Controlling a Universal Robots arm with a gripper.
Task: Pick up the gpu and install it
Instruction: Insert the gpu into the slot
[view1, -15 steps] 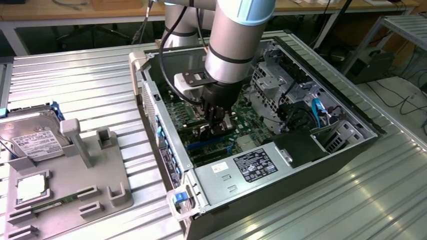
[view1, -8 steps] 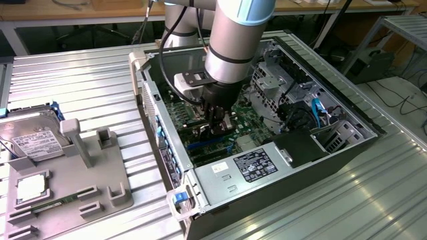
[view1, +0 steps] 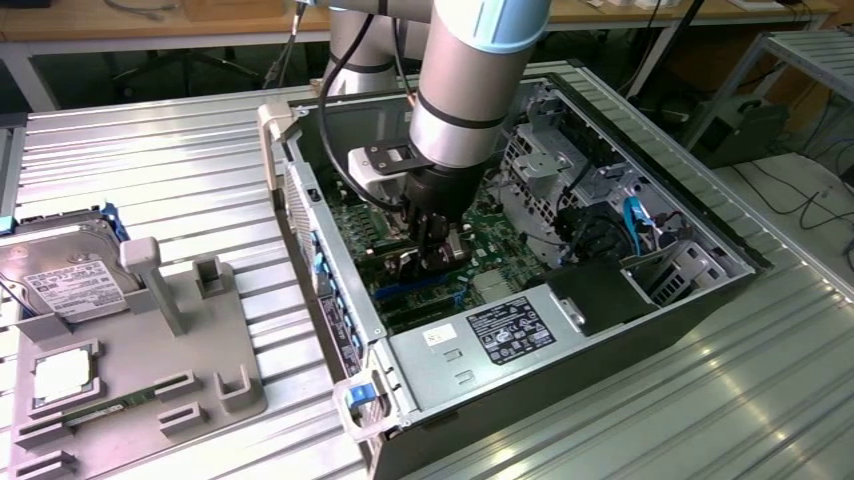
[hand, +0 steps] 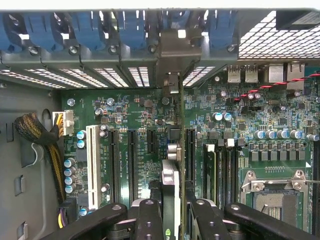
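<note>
My gripper (view1: 438, 252) reaches down into the open computer case (view1: 694, 215), over the green motherboard (view1: 487, 250). It is shut on the gpu (view1: 451, 250), which stands on edge between the fingers. In the wrist view the gpu (hand: 171, 182) appears edge-on, a thin card running from my gripper (hand: 175, 212) toward the rear slot openings. Its silver bracket (hand: 171, 82) rises at the case's back wall beneath the blue clips (hand: 90, 30). The card sits between two long black expansion slots (hand: 132, 165), close beside the slot (hand: 190, 155). Whether its edge is in a slot I cannot tell.
A white slot (hand: 92, 165) and a sleeved cable bundle (hand: 35, 132) lie on one side, the CPU socket (hand: 275, 200) on the other. Outside the case, a grey fixture (view1: 147, 370) holds a silver hard drive (view1: 67, 275) and a narrow RAM stick (view1: 100, 405).
</note>
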